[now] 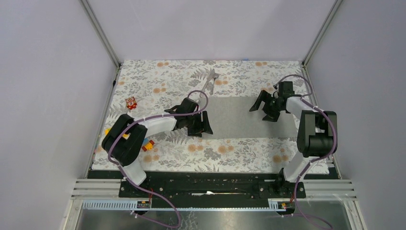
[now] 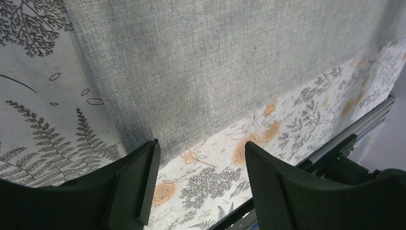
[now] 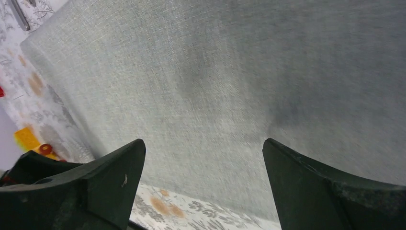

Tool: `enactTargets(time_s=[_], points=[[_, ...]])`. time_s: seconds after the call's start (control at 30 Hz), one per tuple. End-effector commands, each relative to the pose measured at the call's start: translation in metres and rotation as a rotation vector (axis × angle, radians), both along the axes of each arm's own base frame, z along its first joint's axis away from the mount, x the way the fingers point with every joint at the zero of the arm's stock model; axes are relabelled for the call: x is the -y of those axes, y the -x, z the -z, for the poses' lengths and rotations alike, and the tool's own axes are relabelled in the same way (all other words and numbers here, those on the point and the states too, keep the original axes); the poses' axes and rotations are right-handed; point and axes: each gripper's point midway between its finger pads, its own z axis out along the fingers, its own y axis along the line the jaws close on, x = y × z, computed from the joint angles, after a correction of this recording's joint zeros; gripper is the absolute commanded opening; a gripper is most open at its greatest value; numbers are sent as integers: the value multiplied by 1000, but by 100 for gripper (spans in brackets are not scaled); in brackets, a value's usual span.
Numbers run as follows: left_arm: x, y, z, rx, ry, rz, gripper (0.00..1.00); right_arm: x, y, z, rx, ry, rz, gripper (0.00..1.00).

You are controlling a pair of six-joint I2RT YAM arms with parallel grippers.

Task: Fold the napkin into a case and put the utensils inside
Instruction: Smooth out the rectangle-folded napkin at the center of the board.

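Plain mid-grey rectangular cloth napkin lies flat, unfolded. Left jaws partly open, right jaws wide open; both empty.

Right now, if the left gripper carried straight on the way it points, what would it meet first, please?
Most likely the napkin, close to its near edge. The open left gripper points down at it with nothing in between. The floral tablecloth lies just beside that edge, so depth leaves some doubt.
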Motion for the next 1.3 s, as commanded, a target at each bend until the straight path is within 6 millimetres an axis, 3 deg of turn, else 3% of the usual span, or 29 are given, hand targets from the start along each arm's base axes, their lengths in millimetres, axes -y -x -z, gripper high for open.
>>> enactTargets(time_s=[0.0, 0.13, 0.17, 0.23, 0.33, 0.4, 0.5, 0.63, 0.7, 0.83, 0.93, 1.07, 1.2, 1.27], points=[[14, -1, -44, 107, 93, 84, 71, 39, 0, -44, 96, 232, 15, 100], [23, -7, -98, 177, 139, 140, 72, 83, -9, -79, 128, 478, 34, 100], [26, -6, -112, 187, 161, 162, 73, 90, -9, -79, 133, 502, 27, 100], [33, -2, -144, 216, 217, 206, 87, 97, -13, -73, 144, 490, 2, 100], [36, 6, -185, 263, 269, 286, 90, 126, -17, -63, 98, 463, 36, 100], [33, 8, -201, 311, 265, 321, 91, 137, -20, -56, 80, 324, 63, 100], [22, 5, -199, 352, 214, 309, 91, 164, -17, -44, 8, 205, 117, 100], [14, 12, -184, 320, 260, 304, 92, 190, -5, -25, -144, 268, 130, 100], [12, 13, -182, 301, 253, 305, 99, 196, -8, -21, -166, 281, 127, 100], [18, 21, -180, 293, 257, 336, 99, 206, -7, -12, -247, 311, 68, 98], [20, 24, -179, 289, 258, 351, 99, 216, -7, -12, -271, 355, 38, 91], [20, 23, -176, 282, 255, 355, 99, 221, -4, -10, -289, 385, 40, 81], [19, 21, -172, 269, 263, 351, 99, 215, 1, 0, -294, 379, 41, 66], [19, 20, -172, 263, 274, 351, 99, 210, 2, 3, -299, 380, 26, 63]])
